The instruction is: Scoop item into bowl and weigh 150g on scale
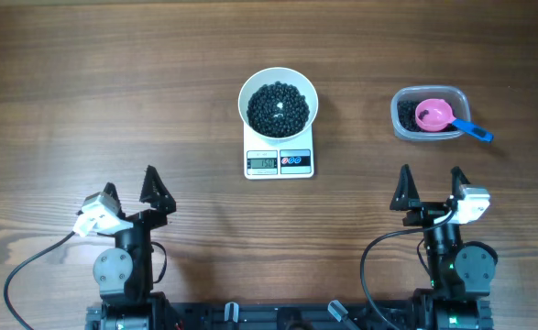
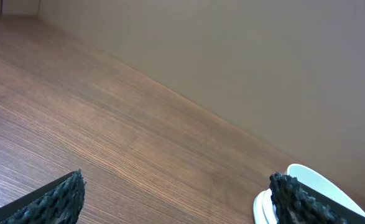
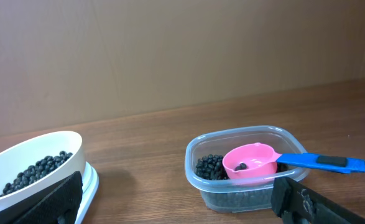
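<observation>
Seemingly the scooping is over. The beans point(image 1: 278, 108) fill the bowl point(image 1: 313, 101) well up its wall, and the bowl sits on the scale point(image 1: 279, 158), ahead of both claws and between them. The display shows digits, but they are too small to read with confidence, so whether the target weight is met I cannot tell.

The left claw point(image 1: 131, 183) and right claw point(image 1: 430, 174) are spread wide and empty, high over the bench, well apart from everything.

Straight ahead of the right claw stands the clear tub point(image 1: 397, 115). A shallow layer of beans covers its floor, and the pink scoop point(image 1: 433, 115) rests inside with one or two beans in its cup, its blue handle point(image 1: 473, 131) jutting over the rim to that claw's right.

The next move is probably only a check of the reading. If it is short, the right claw would take that handle.
</observation>
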### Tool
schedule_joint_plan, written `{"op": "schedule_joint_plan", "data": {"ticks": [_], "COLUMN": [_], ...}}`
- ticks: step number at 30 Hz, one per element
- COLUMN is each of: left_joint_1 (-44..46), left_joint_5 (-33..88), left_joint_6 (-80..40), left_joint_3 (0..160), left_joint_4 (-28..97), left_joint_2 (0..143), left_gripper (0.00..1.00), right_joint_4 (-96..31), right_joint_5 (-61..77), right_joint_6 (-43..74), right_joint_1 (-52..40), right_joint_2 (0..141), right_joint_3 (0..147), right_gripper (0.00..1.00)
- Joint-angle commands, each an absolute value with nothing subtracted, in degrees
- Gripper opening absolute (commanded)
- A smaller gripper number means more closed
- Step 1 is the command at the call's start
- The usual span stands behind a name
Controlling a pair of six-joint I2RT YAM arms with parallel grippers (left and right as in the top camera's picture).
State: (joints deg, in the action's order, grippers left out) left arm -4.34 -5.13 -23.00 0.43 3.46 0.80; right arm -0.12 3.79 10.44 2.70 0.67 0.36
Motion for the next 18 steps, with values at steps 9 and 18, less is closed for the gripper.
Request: {"op": "schedule_joint_plan", "data": {"ticks": [9, 18], "left_joint_1": [-4.49, -4.49], "left_joint_5": [-4.67, -4.6], "left_joint_6": [-10.5, -10.5], "left_joint_3": [0.36, 0.36], "left_joint_4": [3.7, 3.7], "left_joint_2": [0.38, 0.38], "left_gripper": [1.0, 1.0], "right_joint_4": [0.05, 0.05], "right_joint_5": [3.38, 3.38], "right_joint_6": [10.63, 10.66], "right_joint_1": [2.59, 2.59], "right_joint_2": [0.21, 0.21], "right_joint_3": [0.32, 0.32], "right_gripper": [1.0, 1.0]}}
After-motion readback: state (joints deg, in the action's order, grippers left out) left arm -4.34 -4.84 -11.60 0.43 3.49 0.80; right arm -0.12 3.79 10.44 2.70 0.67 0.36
